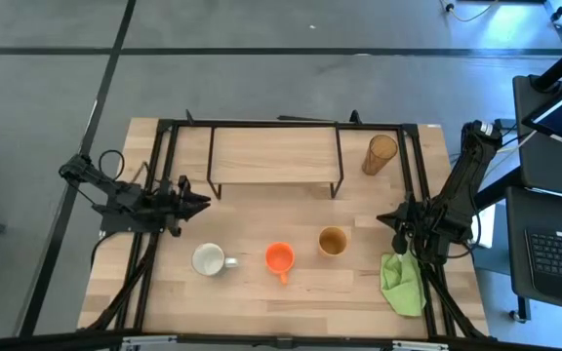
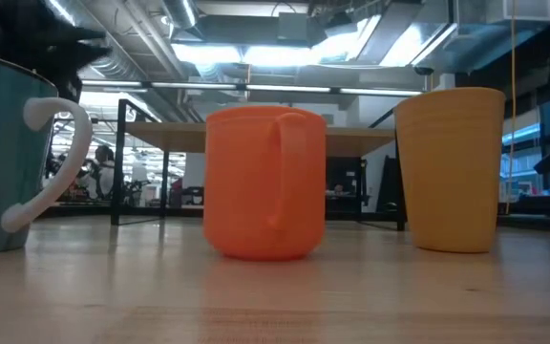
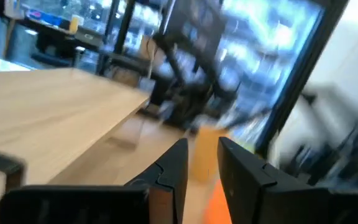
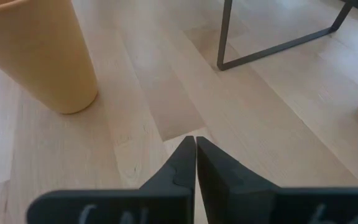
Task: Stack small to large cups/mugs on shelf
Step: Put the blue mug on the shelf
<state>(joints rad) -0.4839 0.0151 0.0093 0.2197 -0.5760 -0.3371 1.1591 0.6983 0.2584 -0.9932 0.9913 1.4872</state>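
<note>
The shelf [image 1: 273,156] stands on its black wire legs at the far middle of the table, its board bare. The amber tumbler [image 1: 380,154] stands upright on the table just right of it. The white mug [image 1: 208,259], orange mug [image 1: 279,257] and tan cup [image 1: 333,241] stand upright in a row nearer the front. My left gripper [image 1: 203,202] hovers left of the shelf's near left leg, its fingers [image 3: 178,168] a narrow gap apart and empty. My right gripper [image 1: 386,218] is right of the tan cup [image 4: 36,53], shut and empty.
A green cloth [image 1: 403,283] lies crumpled at the front right, beside the right arm. A black frame runs around the table's edges. Bare tabletop lies between the shelf and the row of cups. In the low view the orange mug [image 2: 265,182] stands between the white mug [image 2: 8,153] and the tan cup [image 2: 452,167].
</note>
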